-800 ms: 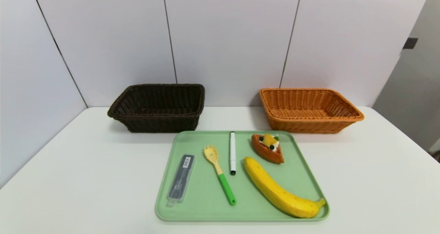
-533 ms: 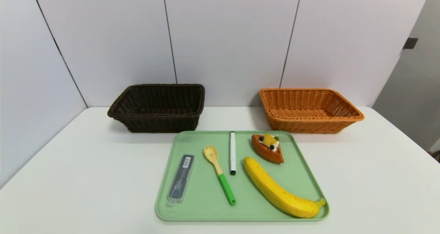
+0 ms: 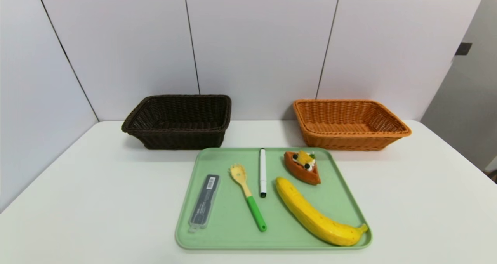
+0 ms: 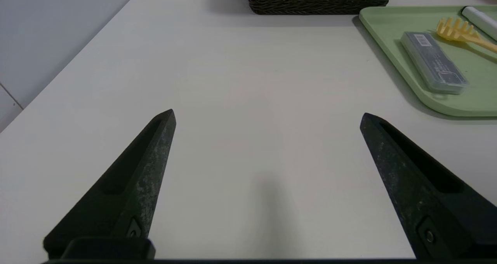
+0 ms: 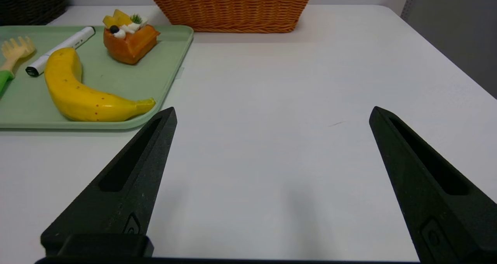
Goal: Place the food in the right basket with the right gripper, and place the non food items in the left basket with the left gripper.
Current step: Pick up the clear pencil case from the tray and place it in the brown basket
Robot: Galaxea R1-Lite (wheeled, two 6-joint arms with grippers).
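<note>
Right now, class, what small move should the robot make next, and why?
Probably ease the open, empty right gripper from above the bare tabletop toward the banana: it is food, lies on the tray's right side, nearest that gripper, and belongs in the orange-tan basket. The left gripper, also open and empty, hovers over the table's left part.

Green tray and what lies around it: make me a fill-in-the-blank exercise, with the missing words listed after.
1. The spork on the tray has a handle coloured ____.
2. Of the two baskets, the one behind the tray on the robot's left is coloured dark ____.
3. The curved yellow fruit on the tray is a ____.
4. The left pincer and right pincer both stand ____, holding nothing.

Missing words: green; brown; banana; open
</note>
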